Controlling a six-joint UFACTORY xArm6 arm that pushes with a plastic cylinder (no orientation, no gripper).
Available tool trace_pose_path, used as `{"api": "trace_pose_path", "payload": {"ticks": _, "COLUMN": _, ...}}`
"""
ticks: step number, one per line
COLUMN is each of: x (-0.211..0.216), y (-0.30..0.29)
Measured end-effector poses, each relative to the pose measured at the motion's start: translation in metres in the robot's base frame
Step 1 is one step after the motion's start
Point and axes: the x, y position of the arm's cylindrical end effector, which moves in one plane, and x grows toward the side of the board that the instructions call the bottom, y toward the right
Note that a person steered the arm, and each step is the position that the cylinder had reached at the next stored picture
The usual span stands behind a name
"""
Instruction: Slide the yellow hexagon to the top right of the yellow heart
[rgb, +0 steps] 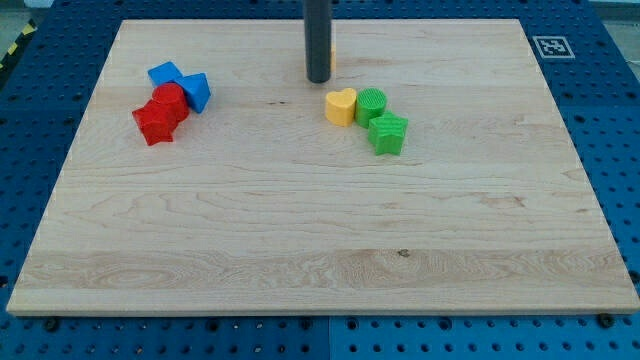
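Observation:
The yellow heart (341, 106) lies on the wooden board (320, 250), above centre, touching a green round block (371, 102) on its right. My tip (318, 79) rests on the board just up and to the left of the heart, a small gap away from it. Only a thin yellow sliver of the yellow hexagon (331, 56) shows at the rod's right edge. The rest of it is hidden behind the rod, up and left of the heart.
A second green block (388, 133) sits below and right of the round one. At the upper left is a cluster of two blue blocks (165, 74) (196, 91) and two red blocks (169, 102) (154, 124).

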Motion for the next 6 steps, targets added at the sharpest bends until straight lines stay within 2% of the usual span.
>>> {"api": "trace_pose_path", "payload": {"ticks": 3, "x": -0.014, "y": -0.024}}
{"api": "trace_pose_path", "payload": {"ticks": 6, "x": -0.051, "y": 0.007}}
